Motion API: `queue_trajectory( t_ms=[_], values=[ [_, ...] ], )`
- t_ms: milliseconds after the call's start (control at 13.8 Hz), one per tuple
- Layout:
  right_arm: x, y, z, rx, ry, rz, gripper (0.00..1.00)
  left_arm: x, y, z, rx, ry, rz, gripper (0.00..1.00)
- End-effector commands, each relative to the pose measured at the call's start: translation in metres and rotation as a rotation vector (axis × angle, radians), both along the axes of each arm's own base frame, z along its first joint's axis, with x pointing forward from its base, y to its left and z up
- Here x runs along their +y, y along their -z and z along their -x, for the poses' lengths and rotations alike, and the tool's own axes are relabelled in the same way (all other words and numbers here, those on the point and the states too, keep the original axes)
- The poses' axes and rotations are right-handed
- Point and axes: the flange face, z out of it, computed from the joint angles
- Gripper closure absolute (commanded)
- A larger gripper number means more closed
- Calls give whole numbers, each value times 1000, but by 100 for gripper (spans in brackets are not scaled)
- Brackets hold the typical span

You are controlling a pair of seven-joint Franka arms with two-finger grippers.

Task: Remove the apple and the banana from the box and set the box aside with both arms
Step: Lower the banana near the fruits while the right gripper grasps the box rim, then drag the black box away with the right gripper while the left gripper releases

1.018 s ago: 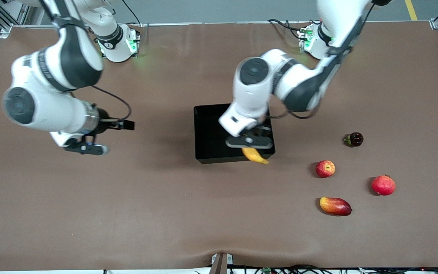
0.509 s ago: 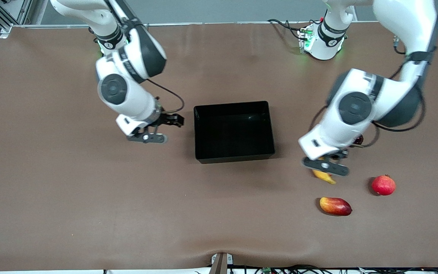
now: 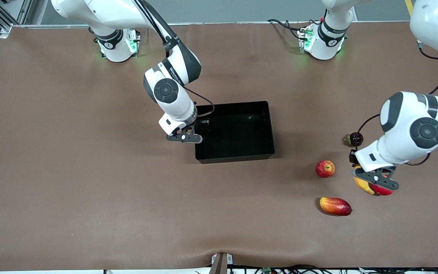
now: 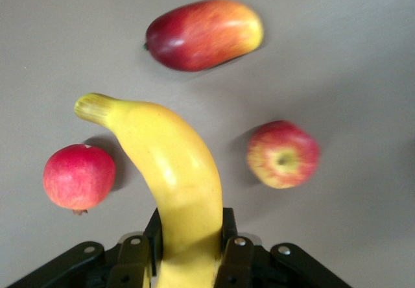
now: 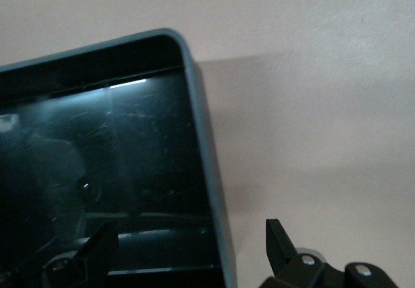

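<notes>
My left gripper [image 3: 375, 182] is shut on the yellow banana [image 3: 363, 185] and holds it up over the table, just above the plain red round fruit [image 3: 385, 190]. In the left wrist view the banana [image 4: 175, 171] sticks out from between the jaws of the left gripper [image 4: 190, 236], and the small red-yellow apple [image 4: 283, 154] lies beneath. The apple [image 3: 325, 168] sits on the table between the black box [image 3: 234, 156] and my left gripper. My right gripper [image 3: 184, 137] is open, its jaws astride the box wall [image 5: 204, 152] at the right arm's end. The box is empty.
An oblong red-yellow mango [image 3: 335, 206] lies nearer the front camera than the apple. A small dark fruit [image 3: 356, 139] lies farther from the camera than the apple. The plain red fruit [image 4: 79, 176] and the mango [image 4: 204, 34] also show in the left wrist view.
My left gripper has carried the banana from over the box out toward the left arm's end, over the red fruit. My right gripper has moved in to the box's wall.
</notes>
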Motion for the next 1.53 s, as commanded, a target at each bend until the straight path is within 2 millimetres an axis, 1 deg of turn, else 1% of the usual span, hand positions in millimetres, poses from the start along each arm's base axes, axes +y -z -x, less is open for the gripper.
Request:
queue_trajectory(
  t_ms=[0,73,145,218,291,436,655,727,873,945,1018,1091,1164,1236,1309,1382,1455],
  values=[
    [-6,7,-8,-21,-18,44,4,23,35,-4,-18,62,44,100],
    [-4,14,-5,-21,-31,60,17,42,48,-7,-21,68,55,100],
    [-3,18,-4,-22,-41,71,32,57,63,-9,-29,82,69,100],
    [-2,20,-3,-22,-45,75,45,67,75,-11,-46,107,78,100],
    [-3,21,-3,-19,-44,78,66,75,88,-12,-57,111,90,100],
    [0,25,0,-15,-49,82,100,78,103,-11,-54,109,104,100],
    [2,23,-1,-8,-5,82,100,76,123,-8,-28,88,130,100],
    [4,18,-3,-12,5,77,100,75,124,-8,-26,81,132,100],
    [6,2,-10,-6,25,72,100,73,125,-7,-23,81,134,100],
    [6,-8,-15,8,31,71,100,73,131,-6,-15,79,138,100],
    [5,-23,-21,25,32,78,100,73,131,-6,-15,75,139,100],
    [-4,-40,-28,45,41,86,100,71,131,-6,-13,65,140,90],
    [-23,-66,-40,52,64,81,100,71,131,-6,-13,46,140,34],
    [-48,-89,-50,64,94,68,100,72,130,-5,-14,35,138,0],
    [-74,-110,-59,71,93,53,100,71,124,-6,-16,34,136,0],
    [-107,-126,-69,85,73,40,100,70,110,-9,-31,18,130,0],
    [-146,-136,-80,109,76,22,100,64,86,-10,-37,8,116,0]
  ],
)
